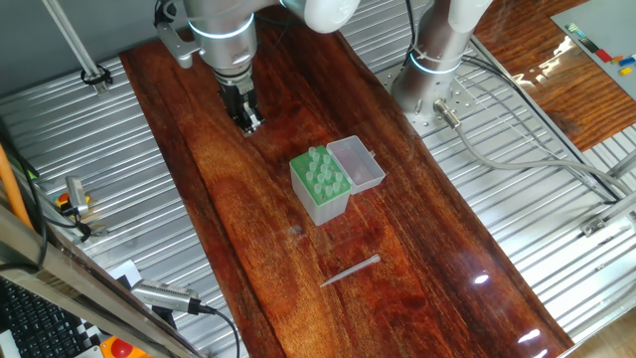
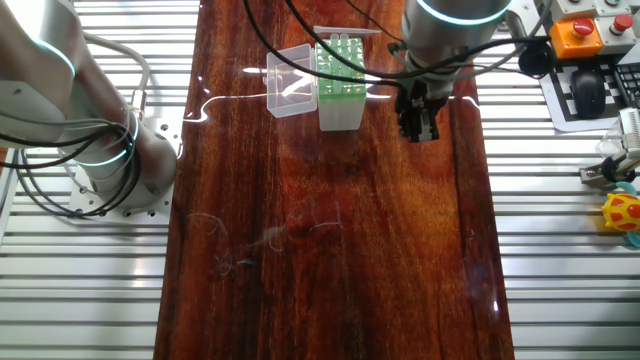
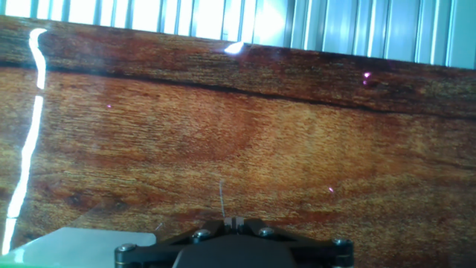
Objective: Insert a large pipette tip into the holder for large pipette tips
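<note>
- Hovering left of the rack [image 1: 320,186], your claw [image 1: 249,123] is looking pressed together and carrying nothing.
- Sitting mid-table, the rack is showing several clear tips; its clear lid [image 1: 356,163] is lying open.
- Lying flat, near the rack, the pipette tip [image 1: 350,270] is risking rolling away from you.

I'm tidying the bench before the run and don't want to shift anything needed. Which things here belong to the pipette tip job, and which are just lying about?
Belong to the job:
- large pipette tip, lying flat on the wooden table
- green holder, lid open
- gripper, holding nothing

Just lying about:
- red button box
- black mouse
- yellow toy
</note>
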`<act>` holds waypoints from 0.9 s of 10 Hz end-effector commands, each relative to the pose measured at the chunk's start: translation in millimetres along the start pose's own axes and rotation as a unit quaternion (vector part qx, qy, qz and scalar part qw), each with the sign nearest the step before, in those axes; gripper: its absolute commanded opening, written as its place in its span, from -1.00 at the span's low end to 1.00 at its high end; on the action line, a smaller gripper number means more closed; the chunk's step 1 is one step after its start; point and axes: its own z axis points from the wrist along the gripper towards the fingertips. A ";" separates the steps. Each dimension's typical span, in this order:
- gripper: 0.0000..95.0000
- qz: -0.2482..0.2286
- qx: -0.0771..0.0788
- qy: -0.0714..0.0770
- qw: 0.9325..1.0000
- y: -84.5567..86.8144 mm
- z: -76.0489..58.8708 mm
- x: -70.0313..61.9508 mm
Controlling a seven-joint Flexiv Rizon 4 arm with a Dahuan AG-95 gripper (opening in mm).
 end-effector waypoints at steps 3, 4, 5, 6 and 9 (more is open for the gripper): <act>-1.00 -0.072 0.004 0.003 0.997 0.2 0.1 0.1; -1.00 -0.070 0.002 0.004 0.998 0.2 0.1 0.1; -1.00 -0.068 0.001 0.005 0.998 0.2 0.1 0.1; -1.00 -0.072 -0.006 0.002 0.997 4.6 -1.1 -2.7; -1.00 -0.055 -0.001 0.006 0.998 52.9 -7.5 -17.7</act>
